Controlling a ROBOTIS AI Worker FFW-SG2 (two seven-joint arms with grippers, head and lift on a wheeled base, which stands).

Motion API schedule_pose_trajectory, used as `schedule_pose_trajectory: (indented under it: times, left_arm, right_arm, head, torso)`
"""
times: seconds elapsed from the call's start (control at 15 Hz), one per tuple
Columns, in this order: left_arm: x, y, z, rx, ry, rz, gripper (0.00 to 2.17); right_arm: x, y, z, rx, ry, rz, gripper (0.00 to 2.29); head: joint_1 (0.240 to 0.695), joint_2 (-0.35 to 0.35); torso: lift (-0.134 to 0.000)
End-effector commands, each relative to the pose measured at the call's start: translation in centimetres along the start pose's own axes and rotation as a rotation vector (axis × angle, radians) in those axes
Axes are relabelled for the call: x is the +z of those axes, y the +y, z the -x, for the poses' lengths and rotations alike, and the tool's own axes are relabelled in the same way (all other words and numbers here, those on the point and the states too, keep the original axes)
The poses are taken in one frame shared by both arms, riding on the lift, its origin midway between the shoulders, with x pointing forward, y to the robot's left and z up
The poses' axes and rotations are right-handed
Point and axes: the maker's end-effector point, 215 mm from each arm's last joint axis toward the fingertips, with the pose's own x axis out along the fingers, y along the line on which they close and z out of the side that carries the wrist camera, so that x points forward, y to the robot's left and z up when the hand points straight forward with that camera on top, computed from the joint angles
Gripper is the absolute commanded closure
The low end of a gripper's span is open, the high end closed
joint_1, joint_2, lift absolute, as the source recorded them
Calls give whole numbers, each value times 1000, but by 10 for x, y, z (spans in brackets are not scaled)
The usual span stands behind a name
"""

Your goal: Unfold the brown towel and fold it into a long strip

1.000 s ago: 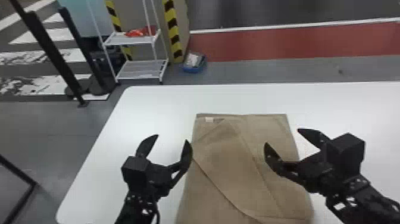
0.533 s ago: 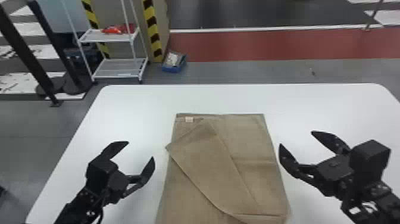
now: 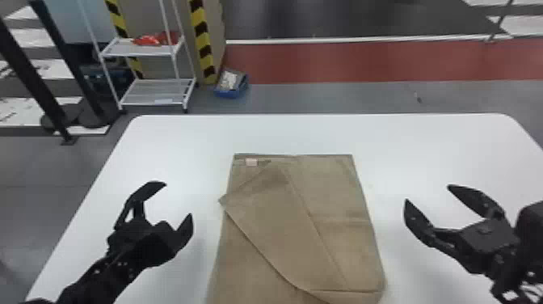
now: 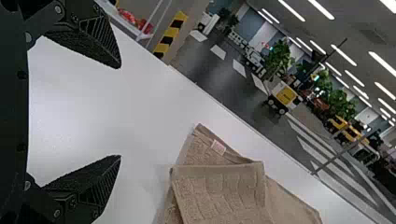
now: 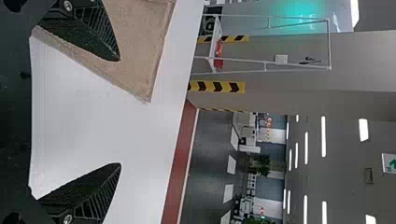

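The brown towel [image 3: 283,234] lies on the white table in the middle, a folded flap slanting across it and a small pale label [image 3: 251,162] near its far left corner. To the towel's left, apart from it, is my left gripper [image 3: 173,199], open and empty. On the towel's right side my right gripper [image 3: 430,194] is also open, with nothing between its fingers. In the left wrist view the left gripper [image 4: 120,112] stands wide with the towel [image 4: 219,186] beyond it. The right wrist view has the right gripper [image 5: 120,112] open beside the towel edge [image 5: 140,46].
The white table [image 3: 182,137] extends around the towel, its far edge beyond the towel. On the floor behind stand a white shelf rack [image 3: 155,91] and a blue bin [image 3: 231,85]; black posts [image 3: 36,77] rise at the left.
The head view has shifted. Both grippers have moved outward, away from the towel, the left one to the left and the right one to the right; the towel looks the same.
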Motion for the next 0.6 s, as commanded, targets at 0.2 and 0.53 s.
schedule_pose_trajectory:
  times: [0.2,0.53]
  left_arm:
    - [47,-31,-10,-45,-50,-277,215]
    - [58,-26,-26,-52,-46,-433,215]
  right_arm:
    - [-5,-22,10,-25,6,-16,76]
    - [-9,-24,10,-23,16,-15,76]
  head:
    - [695,-30]
    - [695,-83]
  torso:
    - [-123]
    - [-123]
